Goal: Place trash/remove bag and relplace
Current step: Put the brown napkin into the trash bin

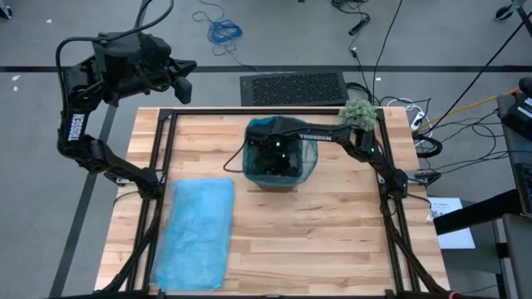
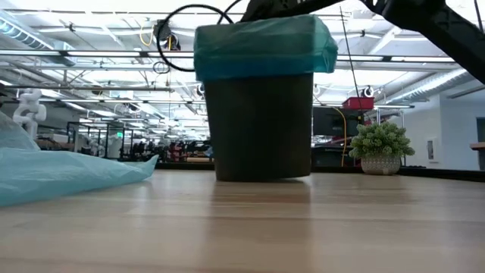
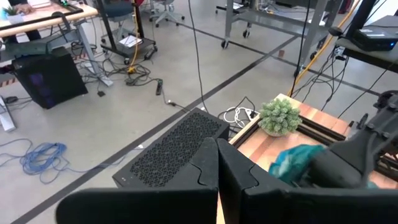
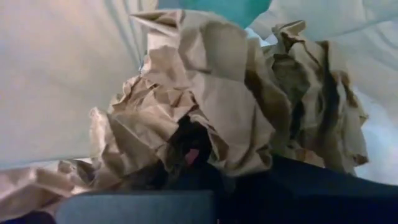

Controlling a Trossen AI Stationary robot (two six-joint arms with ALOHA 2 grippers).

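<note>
With the right gripper (image 4: 205, 186) clenched inside the bin (image 2: 261, 125), we judge the crumpled paper trash (image 4: 205, 106) light and springy, best pinched at a protruding fold.

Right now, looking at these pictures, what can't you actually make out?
- Right gripper: hidden in the high view, down inside the dark bin with the teal plastic liner.
- Bin's contents: hidden in the low view by its wall.
- Crumpled brown paper wads: their number, cut off in the right wrist view.
</note>
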